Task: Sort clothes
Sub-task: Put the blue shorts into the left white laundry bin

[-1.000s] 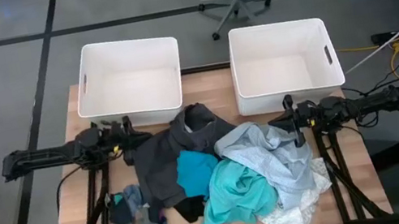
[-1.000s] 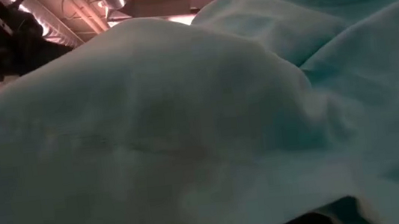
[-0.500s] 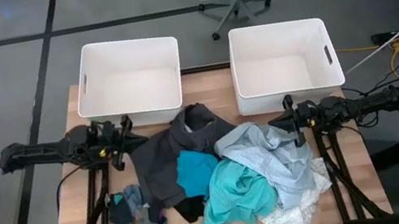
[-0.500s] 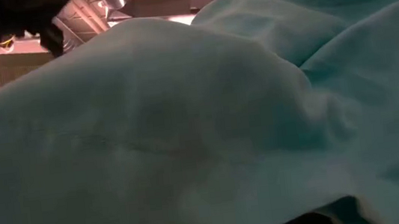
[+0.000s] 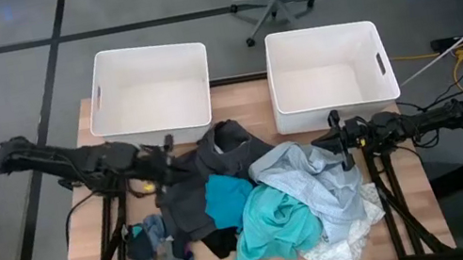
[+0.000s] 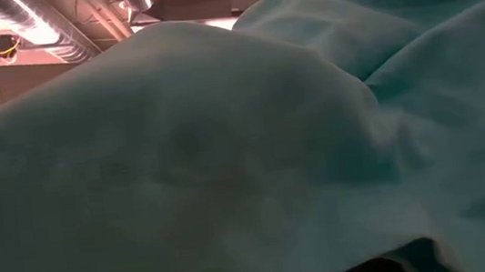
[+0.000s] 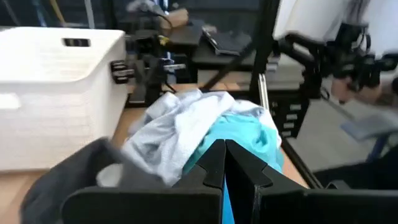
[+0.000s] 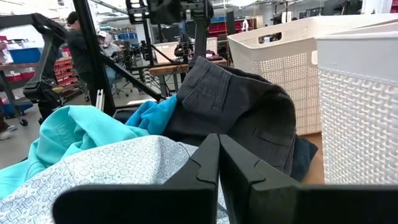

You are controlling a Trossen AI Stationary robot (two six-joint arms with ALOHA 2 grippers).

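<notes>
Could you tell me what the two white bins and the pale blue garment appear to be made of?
The two white bins look like matte moulded plastic, with a fine woven-look texture on the walls. The pale blue garment appears to be thin, soft fabric with a small printed pattern, crumpling freely.

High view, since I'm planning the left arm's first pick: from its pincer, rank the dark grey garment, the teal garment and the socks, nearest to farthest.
1. Dark grey garment: right at the left pincer, at the pile's left edge.
2. Socks: near the table's front left corner.
3. Teal garment: front centre of the pile, toward the right pincer's side.
</notes>
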